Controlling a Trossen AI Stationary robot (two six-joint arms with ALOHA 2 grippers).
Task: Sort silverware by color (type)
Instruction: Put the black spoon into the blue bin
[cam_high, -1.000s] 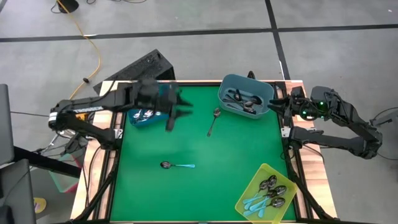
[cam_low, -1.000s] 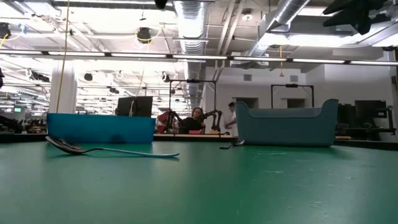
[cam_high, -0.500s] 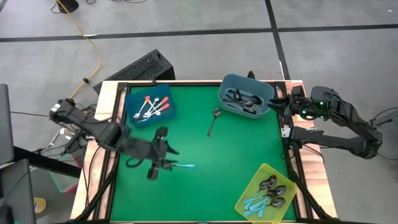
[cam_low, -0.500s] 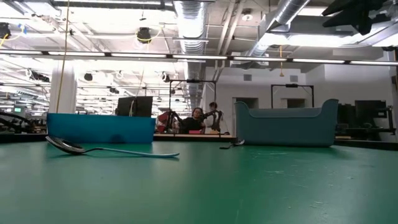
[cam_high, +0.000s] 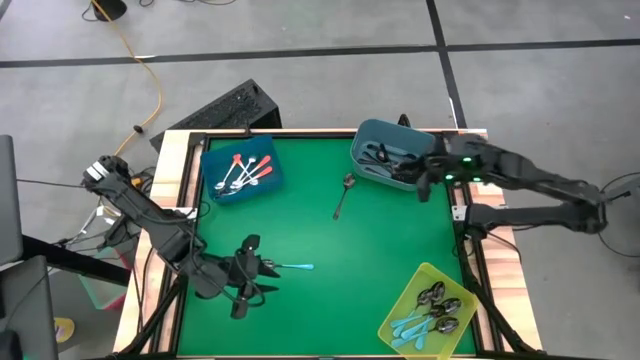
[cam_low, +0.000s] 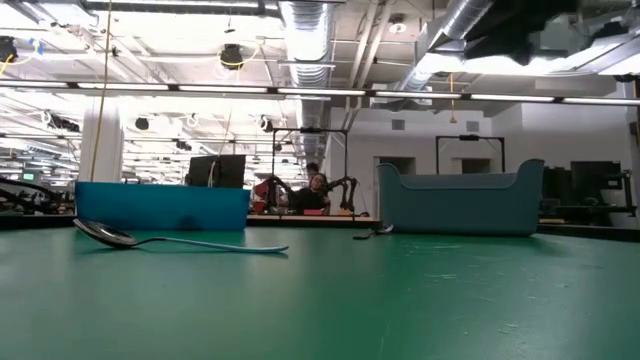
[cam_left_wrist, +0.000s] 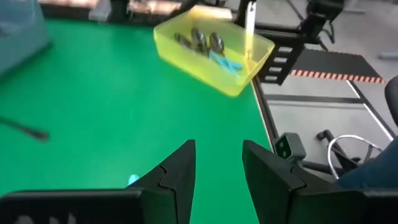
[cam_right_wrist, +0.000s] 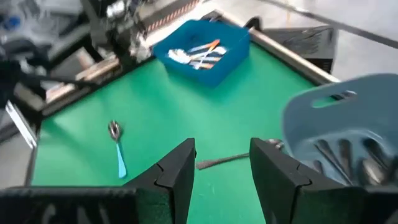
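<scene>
**Two spoons loose on the mat**

Left gripper (cam_high: 243, 278) hangs low, fingers parted and empty, just beside the blue-handled spoon (cam_high: 285, 266). Farther off lies one dark spoon (cam_high: 343, 195). Right gripper (cam_high: 425, 178), open and empty, reaches beside the grey bin (cam_high: 394, 156). Three bins.

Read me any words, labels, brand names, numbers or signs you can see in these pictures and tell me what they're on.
None can be read.
Blue bin, grey bin, yellow bin, spoons: no lettering visible.
Left gripper and right gripper: no markings visible.
Room behind the table, low view: any signs there are too small to read.
</scene>
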